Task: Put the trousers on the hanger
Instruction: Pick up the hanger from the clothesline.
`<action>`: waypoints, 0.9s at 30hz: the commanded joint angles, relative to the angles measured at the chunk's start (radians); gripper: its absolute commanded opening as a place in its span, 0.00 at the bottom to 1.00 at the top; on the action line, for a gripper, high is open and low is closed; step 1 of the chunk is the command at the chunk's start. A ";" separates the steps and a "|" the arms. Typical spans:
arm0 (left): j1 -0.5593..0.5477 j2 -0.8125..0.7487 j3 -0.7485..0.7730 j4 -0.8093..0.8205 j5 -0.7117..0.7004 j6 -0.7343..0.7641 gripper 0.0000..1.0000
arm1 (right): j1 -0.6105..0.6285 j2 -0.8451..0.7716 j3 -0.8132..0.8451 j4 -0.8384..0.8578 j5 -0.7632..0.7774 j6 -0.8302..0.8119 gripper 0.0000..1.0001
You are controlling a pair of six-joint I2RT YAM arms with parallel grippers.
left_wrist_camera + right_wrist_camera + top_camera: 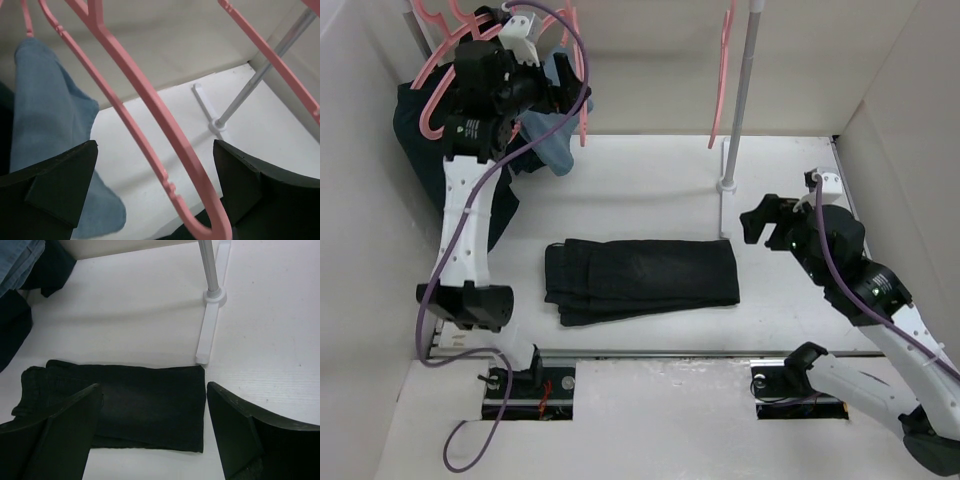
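The black trousers [640, 280] lie folded flat in the middle of the table, and their right end shows in the right wrist view [145, 405]. My left gripper [560, 95] is raised at the back left among the pink hangers. In the left wrist view it [155, 185] is open, and the curved end of one pink hanger [150, 130] passes between the jaws without touching either finger [55, 185]. My right gripper [757, 222] is open and empty, above the table just right of the trousers' right end; in its own view [150, 430] the trousers lie below it.
A white rack pole [745, 90] stands on a base [214, 295] behind the trousers' right end. Another pink hanger [720, 80] hangs by the pole, more hang at the back left [440, 90]. A light-blue cloth [555, 150] and a dark navy garment [420, 140] hang at the left. White walls enclose the table.
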 commanded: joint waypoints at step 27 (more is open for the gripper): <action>-0.040 0.039 0.045 0.193 -0.034 -0.094 0.00 | 0.045 -0.024 -0.020 -0.121 0.123 0.069 0.90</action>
